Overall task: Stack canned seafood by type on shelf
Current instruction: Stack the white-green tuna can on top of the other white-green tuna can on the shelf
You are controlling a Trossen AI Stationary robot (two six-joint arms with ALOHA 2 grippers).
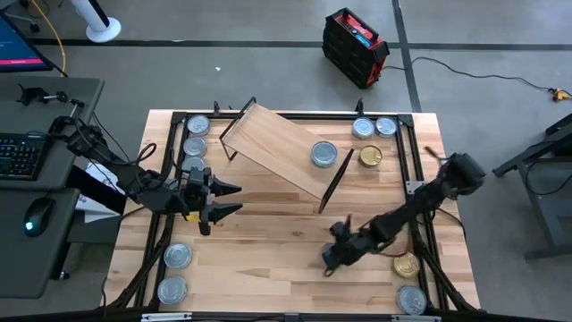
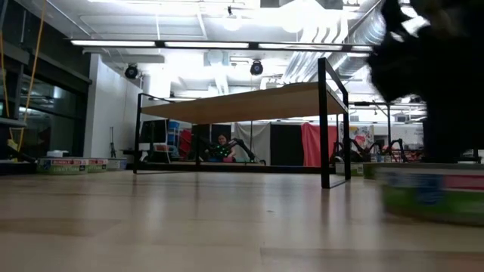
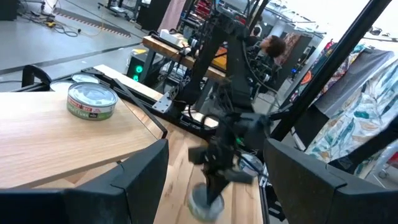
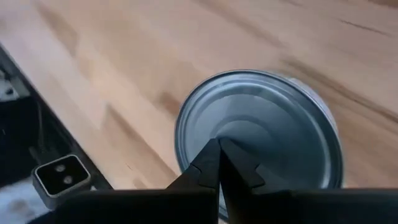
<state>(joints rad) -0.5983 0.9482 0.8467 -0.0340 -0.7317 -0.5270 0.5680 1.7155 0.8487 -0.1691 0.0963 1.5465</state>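
Your right claw (image 4: pixel 219 163) sits pinched shut w/ nothing held, over the silver-topped round tin (image 4: pixel 258 140) on the plank desk (image 1: pixel 268 259), so open wide, drop square, grip its sides.

A grey concrete floor (image 1: pixel 268 27) surrounds the plank table (image 1: pixel 268 250); a desk with keyboard (image 1: pixel 20 154) and mouse (image 1: pixel 34 216) stands alongside, perhaps a workstation.
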